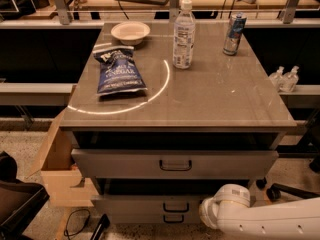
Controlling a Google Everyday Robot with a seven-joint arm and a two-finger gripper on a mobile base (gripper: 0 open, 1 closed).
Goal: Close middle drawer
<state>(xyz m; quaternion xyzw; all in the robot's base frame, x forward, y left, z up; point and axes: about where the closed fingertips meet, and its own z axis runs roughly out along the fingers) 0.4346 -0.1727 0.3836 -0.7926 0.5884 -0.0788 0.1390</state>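
The middle drawer (150, 205) is a low grey front with a small dark handle (175, 207), under the taller-fronted top drawer (125, 164). It stands a little out from the cabinet, with a dark gap above it. My white arm (226, 211) reaches in from the lower right, and its rounded end is against the right part of the middle drawer's front. My gripper is hidden behind that arm end, close to the drawer front. The lowest drawer's handle (173, 219) shows just below.
The top drawer is pulled out too, overhanging the middle one. On the cabinet top (225, 99) lie a chip bag (119, 71), a bowl (130, 32), a water bottle (183, 35) and a can (234, 34). A cardboard box (57, 169) stands at the left and a dark chair (17, 204) at the lower left.
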